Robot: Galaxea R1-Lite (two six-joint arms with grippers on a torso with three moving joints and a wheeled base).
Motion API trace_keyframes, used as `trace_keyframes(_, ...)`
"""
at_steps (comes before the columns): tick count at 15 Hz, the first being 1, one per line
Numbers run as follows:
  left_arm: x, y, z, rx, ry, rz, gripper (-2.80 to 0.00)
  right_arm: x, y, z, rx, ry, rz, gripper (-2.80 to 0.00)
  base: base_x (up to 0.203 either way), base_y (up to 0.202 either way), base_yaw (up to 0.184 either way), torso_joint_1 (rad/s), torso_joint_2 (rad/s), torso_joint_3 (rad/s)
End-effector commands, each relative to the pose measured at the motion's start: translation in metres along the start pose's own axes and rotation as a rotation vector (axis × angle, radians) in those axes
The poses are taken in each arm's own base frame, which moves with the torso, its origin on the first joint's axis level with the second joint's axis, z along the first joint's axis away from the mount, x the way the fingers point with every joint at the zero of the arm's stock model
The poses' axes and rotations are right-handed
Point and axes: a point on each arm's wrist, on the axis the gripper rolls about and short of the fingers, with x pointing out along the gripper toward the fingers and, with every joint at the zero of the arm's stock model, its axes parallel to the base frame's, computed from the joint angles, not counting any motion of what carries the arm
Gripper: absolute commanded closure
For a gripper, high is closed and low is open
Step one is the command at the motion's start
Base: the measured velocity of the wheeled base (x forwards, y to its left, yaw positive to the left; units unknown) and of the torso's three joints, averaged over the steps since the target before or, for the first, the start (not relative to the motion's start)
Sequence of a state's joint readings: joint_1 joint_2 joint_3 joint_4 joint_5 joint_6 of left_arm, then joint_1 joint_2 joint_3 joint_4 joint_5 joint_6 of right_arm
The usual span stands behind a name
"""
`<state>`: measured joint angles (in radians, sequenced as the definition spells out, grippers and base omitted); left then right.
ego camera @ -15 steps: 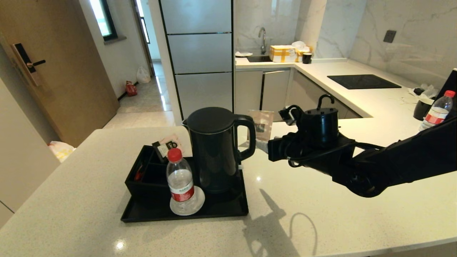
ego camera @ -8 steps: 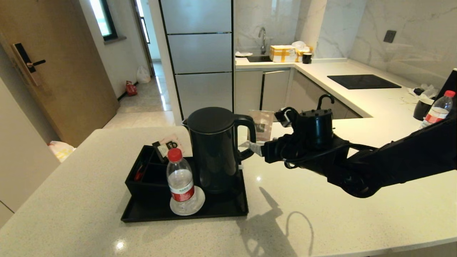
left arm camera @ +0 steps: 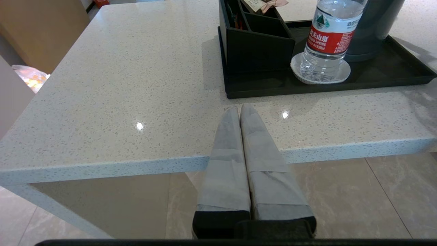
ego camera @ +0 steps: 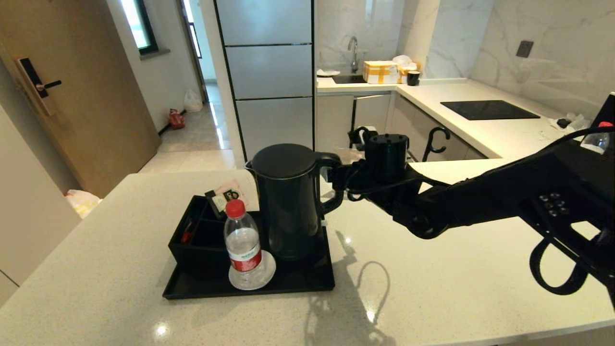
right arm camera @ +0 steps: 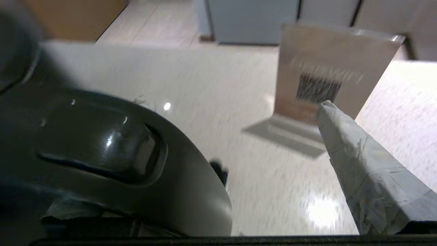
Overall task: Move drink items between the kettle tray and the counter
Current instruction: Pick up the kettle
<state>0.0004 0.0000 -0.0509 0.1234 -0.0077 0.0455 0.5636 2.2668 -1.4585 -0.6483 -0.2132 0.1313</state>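
Observation:
The tall black kettle (ego camera: 288, 202) stands upright on its base at the back of the black tray (ego camera: 298, 283), which lies on the pale speckled counter (ego camera: 432, 288). My right gripper (ego camera: 331, 175) has reached in from the right and is at the top of the kettle's loop handle (right arm camera: 136, 164), open. In the right wrist view one taped finger (right arm camera: 358, 164) shows clear of the handle, and the other is hidden behind it. My left gripper (left arm camera: 239, 111) is shut on nothing, parked at the counter's near edge, short of the tray (left arm camera: 392, 71).
A red-capped water bottle (ego camera: 243, 245) stands on a white coaster at the tray's front. The tray's compartment box (ego camera: 197, 235) holds sachets. A small card stand (right arm camera: 327, 78) sits on the counter just behind the kettle handle. Another bottle and a black cup stand far right.
My right arm has swung left and slightly up, carrying the gripper from beside the kettle to the top of its handle. Kettle, tray and bottle have not moved.

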Motion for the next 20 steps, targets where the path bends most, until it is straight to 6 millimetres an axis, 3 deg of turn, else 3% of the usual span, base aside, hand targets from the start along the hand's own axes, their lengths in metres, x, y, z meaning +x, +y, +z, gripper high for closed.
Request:
trace_keyframes(1, 0.000, 0.000, 0.000, 0.000, 0.001, 0.000, 0.00, 0.026, 0.003, -0.015, 0.004, -0.019, -0.047, -2.80, 0.000, 0.000, 0.000, 0.000, 0.00, 0.000)
trace_keyframes(12, 0.000, 0.000, 0.000, 0.000, 0.001, 0.001, 0.00, 0.037, 0.003, -0.026, -0.008, -0.025, -0.100, -2.80, 0.000, 0.000, 0.000, 0.000, 0.00, 0.000)
trace_keyframes(13, 0.000, 0.000, 0.000, 0.000, 0.000, 0.001, 0.00, 0.037, 0.003, -0.025, -0.013, -0.025, -0.100, 0.00, 0.000, 0.000, 0.000, 0.000, 0.00, 0.000)
trace_keyframes(20, 0.000, 0.000, 0.000, 0.000, 0.001, 0.001, 0.00, 0.037, 0.002, -0.022, -0.011, -0.031, -0.100, 0.00, 0.000, 0.000, 0.000, 0.000, 0.00, 0.000)
